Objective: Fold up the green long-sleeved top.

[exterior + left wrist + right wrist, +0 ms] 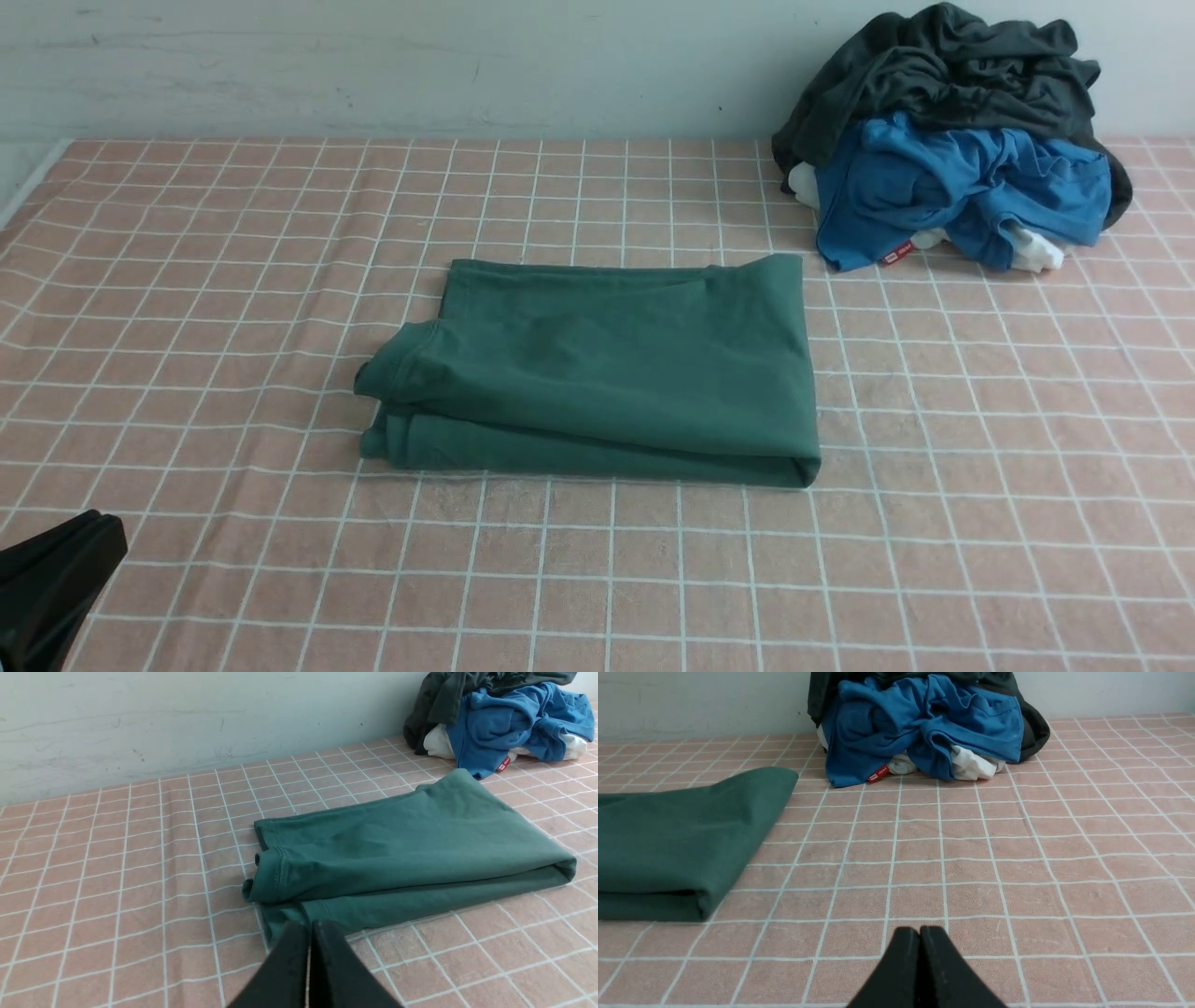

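The green long-sleeved top (597, 373) lies folded into a flat rectangle in the middle of the table. It also shows in the left wrist view (402, 854) and in the right wrist view (677, 844). Its logo and neck label are hidden. My left gripper (310, 926) is shut and empty, high above the table, to the left and in front of the top; in the front view it shows at the bottom left (56, 579). My right gripper (919, 931) is shut and empty over bare cloth, to the right of the top. It is out of the front view.
A pile of clothes stands at the back right against the wall: a dark grey garment (943, 65) over a bright blue garment (952, 187), with white cloth (1036, 250) beneath. A pink checked cloth (980, 448) covers the table.
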Action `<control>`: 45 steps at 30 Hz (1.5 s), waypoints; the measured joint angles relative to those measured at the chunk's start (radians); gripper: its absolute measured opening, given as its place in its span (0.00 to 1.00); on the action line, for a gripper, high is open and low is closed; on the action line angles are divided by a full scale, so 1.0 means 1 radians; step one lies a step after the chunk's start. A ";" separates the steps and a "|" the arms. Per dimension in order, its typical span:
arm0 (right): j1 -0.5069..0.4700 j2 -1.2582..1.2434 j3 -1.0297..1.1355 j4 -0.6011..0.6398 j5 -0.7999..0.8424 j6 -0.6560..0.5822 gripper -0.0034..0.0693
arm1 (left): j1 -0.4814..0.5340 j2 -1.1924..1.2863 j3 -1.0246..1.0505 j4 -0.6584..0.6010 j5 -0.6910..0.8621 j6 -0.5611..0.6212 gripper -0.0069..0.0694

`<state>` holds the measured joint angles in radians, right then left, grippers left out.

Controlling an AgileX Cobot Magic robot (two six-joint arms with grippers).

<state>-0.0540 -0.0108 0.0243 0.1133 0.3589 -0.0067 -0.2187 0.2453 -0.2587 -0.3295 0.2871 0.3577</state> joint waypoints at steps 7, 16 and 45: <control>0.000 0.000 -0.001 0.000 0.001 0.000 0.03 | 0.000 0.000 0.000 0.000 0.000 0.000 0.09; 0.000 0.000 -0.001 -0.001 0.001 -0.007 0.03 | -0.012 -0.011 0.007 0.000 -0.008 0.000 0.09; -0.001 0.000 -0.001 -0.003 0.004 -0.008 0.03 | 0.106 -0.256 0.282 0.217 0.075 -0.134 0.09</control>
<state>-0.0549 -0.0108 0.0235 0.1099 0.3628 -0.0151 -0.1123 -0.0103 0.0236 -0.1121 0.3625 0.2239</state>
